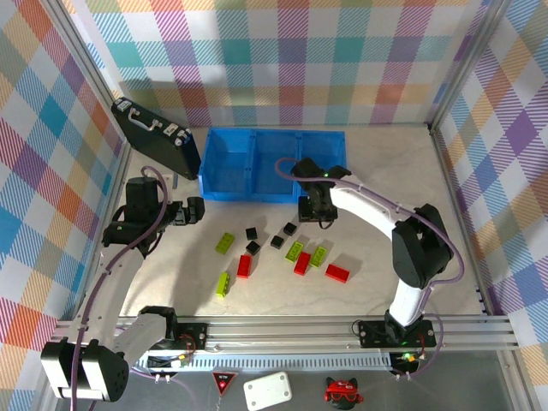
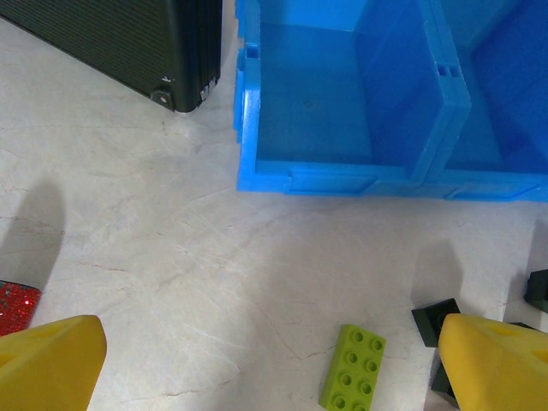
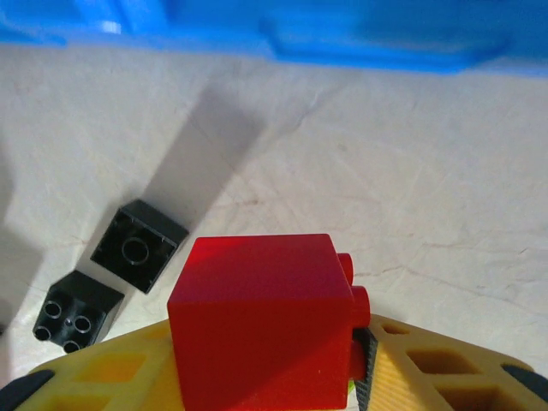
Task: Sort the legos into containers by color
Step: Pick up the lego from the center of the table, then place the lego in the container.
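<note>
Bright blue containers [image 1: 248, 193], plain black briefcase [image 1: 156, 137]. There's a red brick [image 3: 261, 317], a lime-green brick [image 2: 353, 368] and a black brick [image 3: 137, 244]. Oh, and the walls [image 1: 282, 60] are pastel plaid.

Soft cloth walls with squares of pink, blue, yellow and green [image 1: 282, 60] are standing around three sides. A pale, stone-look table top with thin grey lines [image 1: 394, 163] is lying flat between them. Bright light is falling on it and making soft shadows. Shiny silver metal bars [image 1: 291, 330] are running along the near edge. A black hard case with metal clasps [image 1: 154, 135] is sitting in the far left corner.
</note>
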You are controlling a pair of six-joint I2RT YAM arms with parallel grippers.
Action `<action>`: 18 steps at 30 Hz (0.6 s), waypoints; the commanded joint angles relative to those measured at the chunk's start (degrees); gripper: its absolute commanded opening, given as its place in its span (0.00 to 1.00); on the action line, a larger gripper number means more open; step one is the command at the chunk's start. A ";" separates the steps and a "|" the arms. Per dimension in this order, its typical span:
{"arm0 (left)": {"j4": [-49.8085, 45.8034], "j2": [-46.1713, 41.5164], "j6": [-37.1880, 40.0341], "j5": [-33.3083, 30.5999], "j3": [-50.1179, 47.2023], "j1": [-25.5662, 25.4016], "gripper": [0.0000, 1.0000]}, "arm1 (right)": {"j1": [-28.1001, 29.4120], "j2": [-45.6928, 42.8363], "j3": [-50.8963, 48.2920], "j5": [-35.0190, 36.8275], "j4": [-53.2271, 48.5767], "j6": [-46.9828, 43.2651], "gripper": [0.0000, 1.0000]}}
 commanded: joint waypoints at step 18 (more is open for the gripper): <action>-0.96 -0.44 1.04 -0.19 1.63 0.06 0.99 | -11.83 18.20 27.26 -2.93 -7.01 -9.14 0.50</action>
